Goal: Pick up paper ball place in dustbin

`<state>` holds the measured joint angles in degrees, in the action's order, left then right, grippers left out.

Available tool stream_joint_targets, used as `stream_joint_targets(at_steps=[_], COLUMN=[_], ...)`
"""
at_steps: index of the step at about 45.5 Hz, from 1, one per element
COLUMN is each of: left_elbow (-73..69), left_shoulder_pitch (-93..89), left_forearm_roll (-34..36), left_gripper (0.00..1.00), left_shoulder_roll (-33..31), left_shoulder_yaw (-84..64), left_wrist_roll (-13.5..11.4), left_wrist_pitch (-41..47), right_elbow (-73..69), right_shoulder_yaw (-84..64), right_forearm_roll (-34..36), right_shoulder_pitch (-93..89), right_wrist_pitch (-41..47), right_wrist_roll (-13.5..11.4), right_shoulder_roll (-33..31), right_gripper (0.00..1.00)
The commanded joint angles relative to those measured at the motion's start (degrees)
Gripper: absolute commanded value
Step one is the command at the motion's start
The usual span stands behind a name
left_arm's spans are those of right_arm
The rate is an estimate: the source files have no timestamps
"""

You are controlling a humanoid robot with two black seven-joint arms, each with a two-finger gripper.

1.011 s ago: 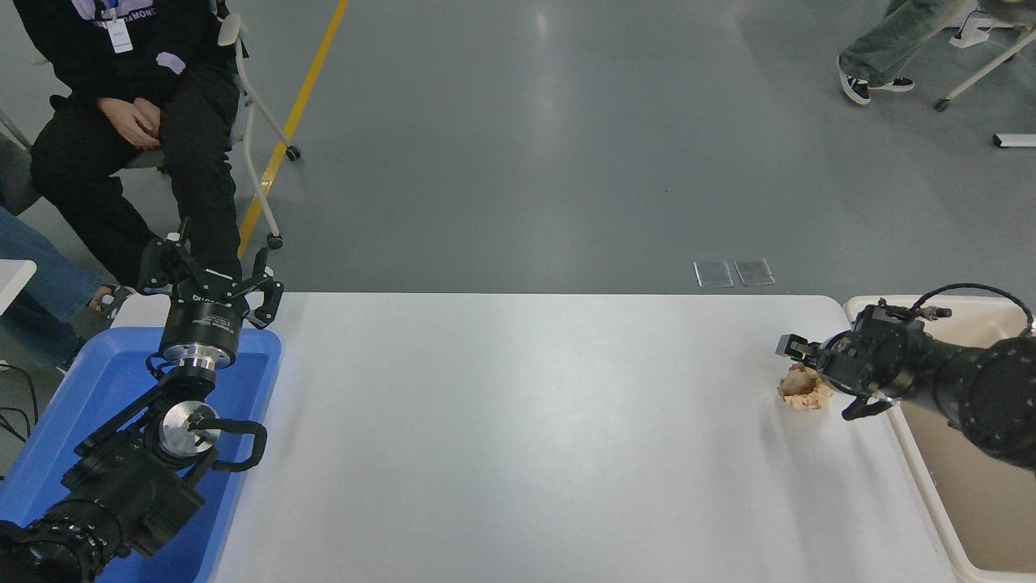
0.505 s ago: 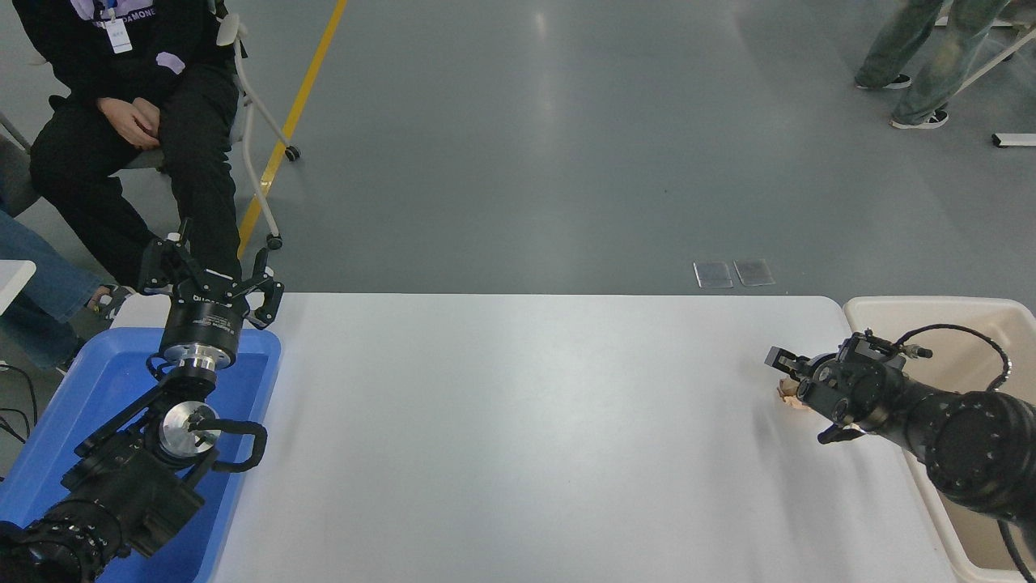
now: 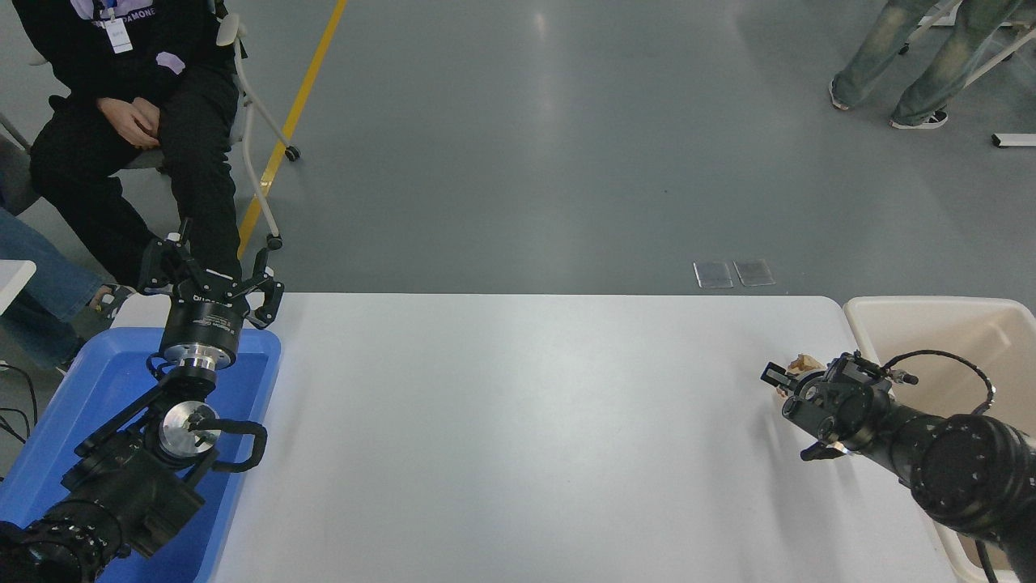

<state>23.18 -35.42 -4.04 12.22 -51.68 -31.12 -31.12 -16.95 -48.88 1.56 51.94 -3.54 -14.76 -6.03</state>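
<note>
The paper ball [image 3: 803, 363] lies on the white table [image 3: 518, 421] near its right edge; only its tan top shows behind my right gripper. My right gripper [image 3: 787, 413] is closing on the ball, one finger at its far left side and the other toward the camera. The beige dustbin [image 3: 931, 320] stands just right of the table, with my right arm reaching across its rim. My left gripper [image 3: 212, 279] is open and parked above the blue tray at the lower left.
The blue tray [image 3: 89, 380] sits at the table's left end. A person in black sits on a chair [image 3: 255, 146] beyond the far left corner. Another person's legs [image 3: 906, 57] are on the floor at the top right.
My right gripper has moved down and toward the camera, from beside the paper ball to over it, hiding most of it. The ball has not moved. The person at top right walked.
</note>
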Motion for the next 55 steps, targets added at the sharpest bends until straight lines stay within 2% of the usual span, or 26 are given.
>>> stream_joint_targets(at_steps=[1, 18, 28, 42, 46, 55], left_elbow=[0.0, 0.0, 0.0, 0.0, -0.1, 0.0], left_shoulder_pitch=[0.0, 0.0, 0.0, 0.0, 0.0, 0.0], left_forearm_roll=[0.0, 0.0, 0.0, 0.0, 0.0, 0.0], left_gripper=[0.99, 0.99, 0.99, 0.99, 0.99, 0.99], left_shoulder_roll=[0.0, 0.0, 0.0, 0.0, 0.0, 0.0], left_shoulder_yaw=[0.0, 0.0, 0.0, 0.0, 0.0, 0.0], left_wrist_roll=[-0.1, 0.0, 0.0, 0.0, 0.0, 0.0], left_wrist_pitch=[0.0, 0.0, 0.0, 0.0, 0.0, 0.0], right_elbow=[0.1, -4.5, -28.2, -55.7, -58.9, -59.7], right_shoulder_yaw=[3.3, 4.1, 0.4, -14.5, -15.8, -15.4], right_forearm_roll=[0.1, 0.1, -0.8, -0.5, -0.4, -0.5], right_shoulder_pitch=[-0.3, 2.8, 17.6, 40.7, 45.6, 53.9], right_wrist_pitch=[-0.3, 0.1, 0.7, 2.3, 5.7, 25.1], right_wrist_roll=[0.0, 0.0, 0.0, 0.1, 0.1, 0.1], right_shoulder_roll=[-0.5, -3.1, -15.2, -16.7, -16.7, -17.3], right_gripper=[0.0, 0.0, 0.0, 0.0, 0.0, 0.0])
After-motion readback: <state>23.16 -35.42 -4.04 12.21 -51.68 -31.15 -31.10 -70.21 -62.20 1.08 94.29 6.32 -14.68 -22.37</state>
